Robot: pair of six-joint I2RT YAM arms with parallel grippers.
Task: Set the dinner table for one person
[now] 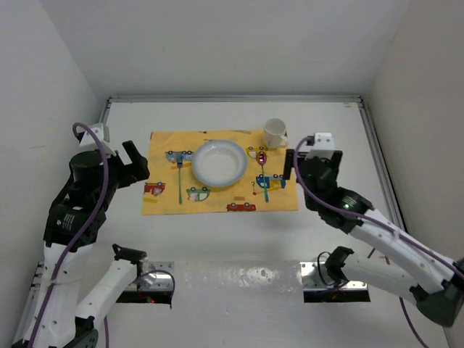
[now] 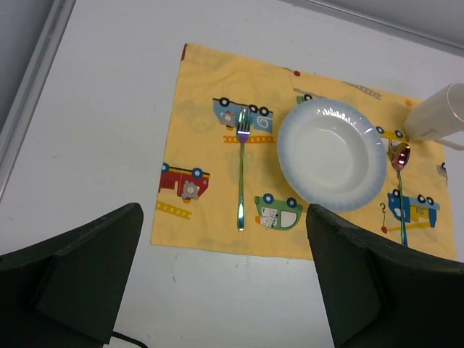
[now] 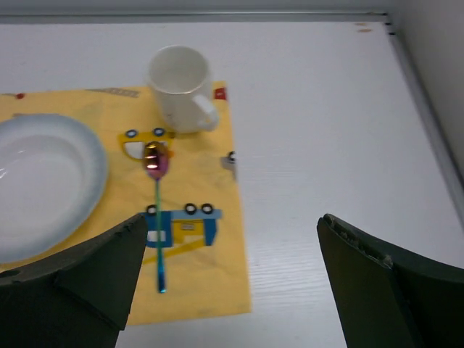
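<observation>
The white dinner table (image 1: 326, 130) carries a yellow car-print placemat (image 1: 163, 170). On the mat lie a white plate (image 1: 218, 162), a fork (image 1: 179, 177) to its left, a spoon (image 1: 264, 177) to its right, and a white mug (image 1: 275, 133) at the far right corner. My left gripper (image 1: 134, 163) hangs open and empty off the mat's left edge. My right gripper (image 1: 290, 168) hangs open and empty at the mat's right edge. The left wrist view shows the fork (image 2: 241, 174), plate (image 2: 331, 154) and spoon (image 2: 400, 188). The right wrist view shows the mug (image 3: 181, 87) and spoon (image 3: 157, 210).
Grey metal rails run along the table's far edge (image 1: 232, 98) and right edge (image 1: 377, 159), with white walls behind them. The arm mounts and a translucent strip (image 1: 239, 275) sit at the near edge.
</observation>
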